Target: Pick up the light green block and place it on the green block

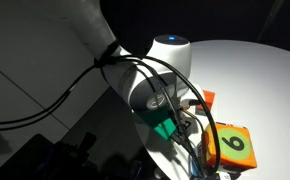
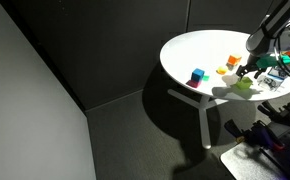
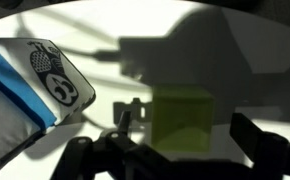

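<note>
Spread wide, end effector (image 3: 189, 128) straddles the light green block (image 3: 180, 118) on the white desk (image 3: 85, 45), left of the numbered cube (image 3: 45, 85) (grasp not yet made); next, lower and close squarely.

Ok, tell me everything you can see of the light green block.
The light green block is a small pale lime cube with plain, matte-looking faces. It sits flat on the white table, in shadow. In the wrist view it lies between the fingers of the open gripper, a gap showing on each side, so only the table touches it. In an exterior view the block is near the table's edge.
</note>
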`<action>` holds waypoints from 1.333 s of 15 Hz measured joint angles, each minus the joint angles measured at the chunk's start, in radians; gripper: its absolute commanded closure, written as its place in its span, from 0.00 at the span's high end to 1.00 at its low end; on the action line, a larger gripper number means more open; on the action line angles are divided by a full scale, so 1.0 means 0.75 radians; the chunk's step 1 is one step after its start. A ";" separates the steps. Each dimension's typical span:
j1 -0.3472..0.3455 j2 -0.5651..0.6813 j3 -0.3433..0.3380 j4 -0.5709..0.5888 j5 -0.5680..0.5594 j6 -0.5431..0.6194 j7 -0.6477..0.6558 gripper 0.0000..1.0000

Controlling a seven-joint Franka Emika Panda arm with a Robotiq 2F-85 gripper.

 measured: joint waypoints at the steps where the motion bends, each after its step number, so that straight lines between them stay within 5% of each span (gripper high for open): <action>1: 0.000 0.006 0.001 0.001 0.000 0.006 -0.002 1.00; 4: 0.000 0.023 0.005 0.001 0.000 0.025 -0.007 1.00; 5: 0.000 0.027 0.007 0.001 0.000 0.032 -0.008 0.75; 6: 0.000 0.031 0.009 0.001 0.000 0.038 -0.009 0.74; 11: 0.000 0.039 0.016 0.003 0.000 0.051 -0.009 0.34; 20: 0.048 0.015 0.014 0.006 -0.057 0.010 -0.009 0.29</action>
